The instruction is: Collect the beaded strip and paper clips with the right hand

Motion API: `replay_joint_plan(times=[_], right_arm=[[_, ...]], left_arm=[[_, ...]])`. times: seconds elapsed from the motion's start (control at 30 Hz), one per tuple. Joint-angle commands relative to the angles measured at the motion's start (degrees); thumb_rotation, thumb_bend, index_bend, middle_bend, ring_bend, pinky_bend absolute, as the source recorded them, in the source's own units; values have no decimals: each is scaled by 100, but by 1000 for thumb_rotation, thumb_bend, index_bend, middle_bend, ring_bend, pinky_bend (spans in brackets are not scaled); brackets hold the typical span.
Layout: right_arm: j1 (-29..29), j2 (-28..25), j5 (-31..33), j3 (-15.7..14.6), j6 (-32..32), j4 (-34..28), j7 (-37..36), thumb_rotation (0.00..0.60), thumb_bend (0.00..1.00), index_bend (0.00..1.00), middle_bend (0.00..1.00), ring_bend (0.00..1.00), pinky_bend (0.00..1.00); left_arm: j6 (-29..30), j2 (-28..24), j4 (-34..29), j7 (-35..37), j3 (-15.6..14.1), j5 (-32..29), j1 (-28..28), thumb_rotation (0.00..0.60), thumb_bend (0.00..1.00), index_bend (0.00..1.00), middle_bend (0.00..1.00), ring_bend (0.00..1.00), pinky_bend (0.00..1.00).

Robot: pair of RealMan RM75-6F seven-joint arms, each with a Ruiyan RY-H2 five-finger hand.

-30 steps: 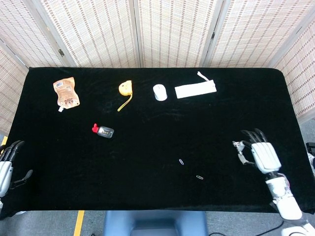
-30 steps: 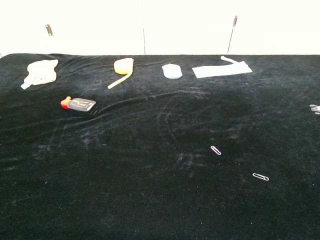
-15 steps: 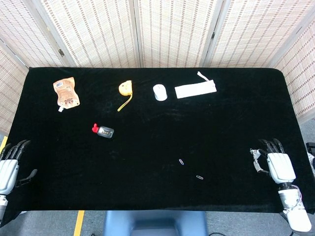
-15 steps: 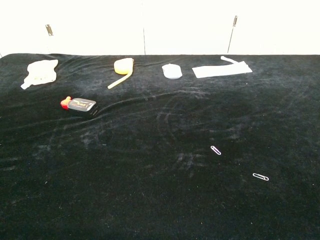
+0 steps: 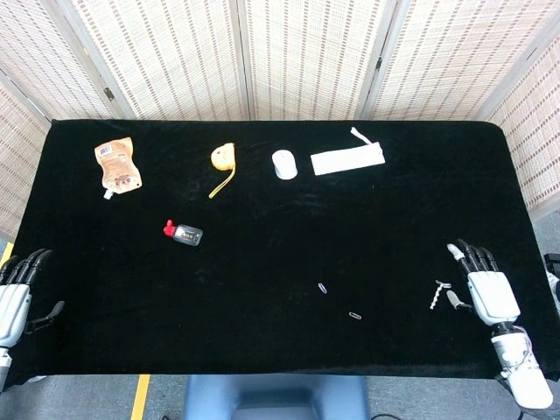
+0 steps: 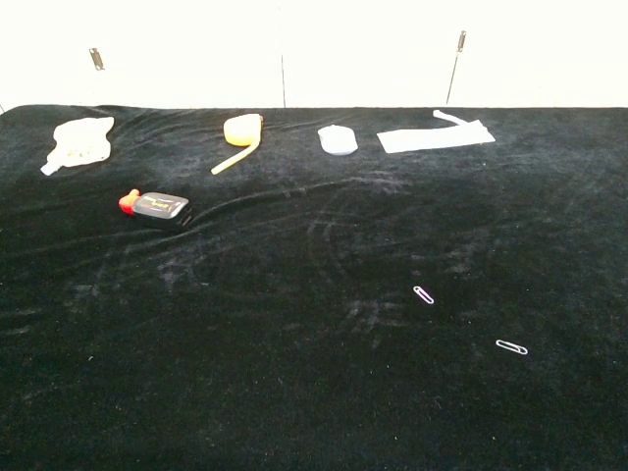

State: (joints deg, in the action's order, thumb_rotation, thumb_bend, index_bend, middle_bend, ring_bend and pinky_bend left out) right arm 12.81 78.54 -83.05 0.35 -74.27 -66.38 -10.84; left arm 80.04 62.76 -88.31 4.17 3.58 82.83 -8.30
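Observation:
My right hand (image 5: 486, 289) lies flat near the table's front right corner with its fingers stretched out and apart, seen only in the head view. A small silvery beaded strip (image 5: 439, 293) lies on the black cloth just left of the thumb, with a narrow gap between them. Two paper clips rest further left: one (image 5: 323, 288) (image 6: 423, 294) and another (image 5: 354, 315) (image 6: 511, 347) nearer the front edge. My left hand (image 5: 13, 297) hangs off the front left corner, fingers apart and holding nothing. Neither hand appears in the chest view.
Along the back of the black-covered table (image 5: 280, 367) sit an orange pouch (image 5: 115, 164), a yellow tape measure (image 5: 223, 157), a white round object (image 5: 283, 164) and a white flat pouch (image 5: 347, 160). A small red-and-black bottle (image 5: 184, 234) lies at mid left.
My right hand drew back toward the front right corner. The beaded strip travelled with it by the thumb and now lies on the cloth beside the thumb. The left hand barely shifted.

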Motion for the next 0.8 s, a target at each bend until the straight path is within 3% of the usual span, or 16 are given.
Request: replay_joint_plan(times=[0.03,0.2,0.33,0.5,0.8], right_arm=[[-79,-451,61,64,-88,-646,275,600,341,0,0,0,0],[-341,-1206,432,270,-577,-2127,1558,600,341,0,0,0,0],[-633,-1374,719,394,-1199,-3045,2606,600,339,36,0,0,0],[-875,-1126,627,379,-1633,-3026,2744,600,339,79,0,0,0],[-919,-1133,479,361,-1431,-2777,2097,600,339,81,0,0,0]], left_arm=[[27,4,-4,-17,-3,8,11,600,358,17,115,152,59],[94,26,-12,-65,-3,24,32,600,358,17,114,152,59],[135,23,-22,-75,-15,59,47,600,358,17,115,152,59],[172,12,7,-27,-21,175,19,600,358,17,115,152,59],[-146,43,51,-145,9,72,-164,600,358,17,115,152,59]])
